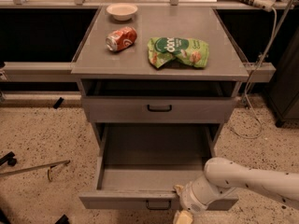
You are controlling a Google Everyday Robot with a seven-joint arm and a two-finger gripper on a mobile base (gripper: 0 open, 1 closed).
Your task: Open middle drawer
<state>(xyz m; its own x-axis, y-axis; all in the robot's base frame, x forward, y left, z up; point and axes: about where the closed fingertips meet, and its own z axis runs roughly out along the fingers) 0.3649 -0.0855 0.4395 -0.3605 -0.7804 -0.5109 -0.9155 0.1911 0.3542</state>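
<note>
The middle drawer is pulled far out of the grey cabinet, and its plain grey tray interior shows. Its flat front sits low in the camera view, with the small black bar handle at its centre. My gripper is at the drawer front just right of the handle, partly cut off by the bottom edge of the view. My white arm reaches in from the lower right, over the drawer's right front corner.
The drawer above is partly open, with a black handle. On the cabinet top lie a white bowl, a red can and a green chip bag. A metal rod lies on the floor at left, and a cable hangs at right.
</note>
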